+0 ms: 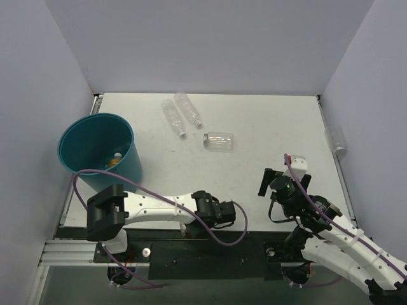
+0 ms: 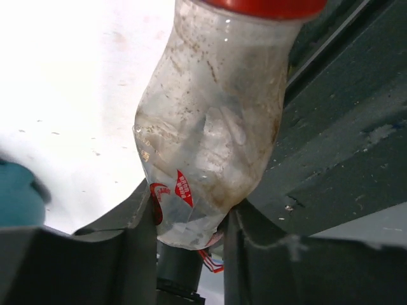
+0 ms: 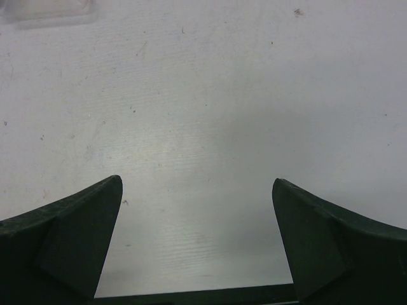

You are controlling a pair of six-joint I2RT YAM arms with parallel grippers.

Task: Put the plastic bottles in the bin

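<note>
Overhead, we saw the bin (image 1: pixel 95 152) standing at the left edge of the surface (image 1: pixel 273 121), and a yellow-labelled bottle (image 1: pixel 114 161) lay inside it. Near the far edge, about midway along it, two bottles lay side by side: the nearer clear bottle (image 1: pixel 173 118) and the farther clear bottle (image 1: pixel 188 109). A short clear bottle (image 1: pixel 218 141) lay on its side just beside them, a little closer to the middle of the surface. The left gripper (image 1: pixel 191 223) sat low at the near edge. The right gripper (image 1: pixel 284 176) hovered towards the near right corner, well apart from every bottle.

From the left wrist, we found the jaws closed on a crushed bottle (image 2: pixel 210 127). They pinched its lower, crumpled part, where red label marks showed. Its red cap (image 2: pixel 267 6) pointed away from the jaws. A black rail (image 2: pixel 343 140) ran just beside the bottle, and a blur of the teal bin showed at the side of the picture.

From the right wrist, we saw the jaws spread wide with nothing between them and only bare surface beneath. Part of a clear bottle (image 3: pixel 44 11) showed in the upper corner; we could not tell which one it was.
</note>
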